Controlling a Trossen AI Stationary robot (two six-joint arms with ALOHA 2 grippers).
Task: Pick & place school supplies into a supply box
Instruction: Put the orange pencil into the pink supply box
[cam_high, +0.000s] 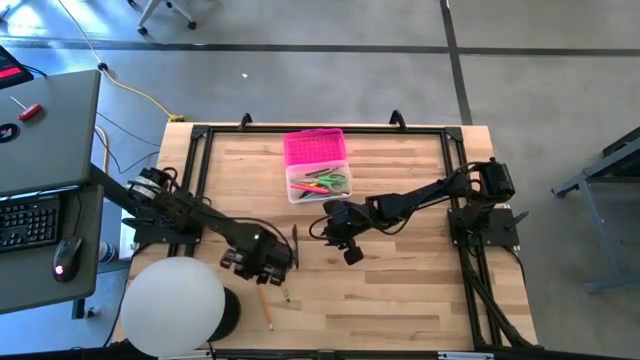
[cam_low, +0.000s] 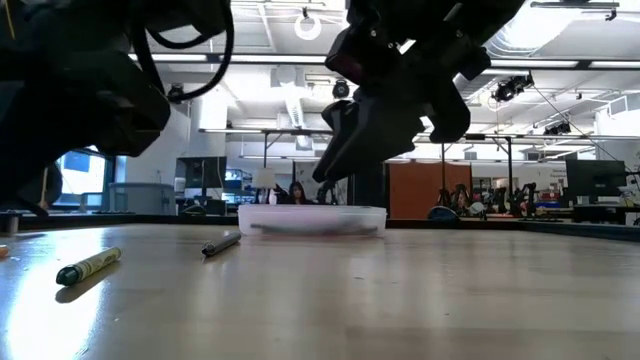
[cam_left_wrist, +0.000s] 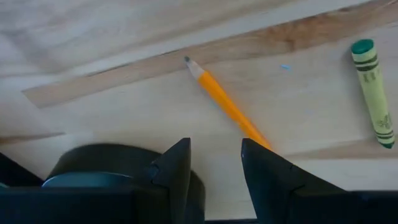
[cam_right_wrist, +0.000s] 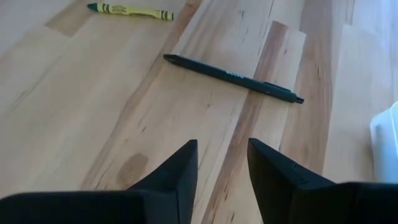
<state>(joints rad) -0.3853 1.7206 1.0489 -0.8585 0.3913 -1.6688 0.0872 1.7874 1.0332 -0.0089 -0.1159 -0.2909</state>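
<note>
At the near edge of the table a yellow pencil lies flat on the wood, near a big white globe at the near left corner. Just behind the pencil hangs the left gripper, low over the board. In its wrist view its fingers stand a little apart with nothing between them, and the pencil lies on the wood just ahead of them, its dark tip pointing away. A green crayon lies near the pencil, apart from it; the low view shows the same crayon flat on the table.

Farther in, a black pen lies beside the left gripper, on the side toward the right arm. The low view shows the pen lying flat, well in front of the box.

The right gripper hovers over bare wood near the middle of the table, between the pen and the box. Its fingers are likewise a little apart and hold nothing. Its wrist view looks past them to the pen and, beyond that, the crayon.

Behind the right gripper sits the box, open, its clear base holding green, red and yellow supplies. Its pink lid lies folded back toward the far edge. The low view shows the base as a low pale tray.
</note>
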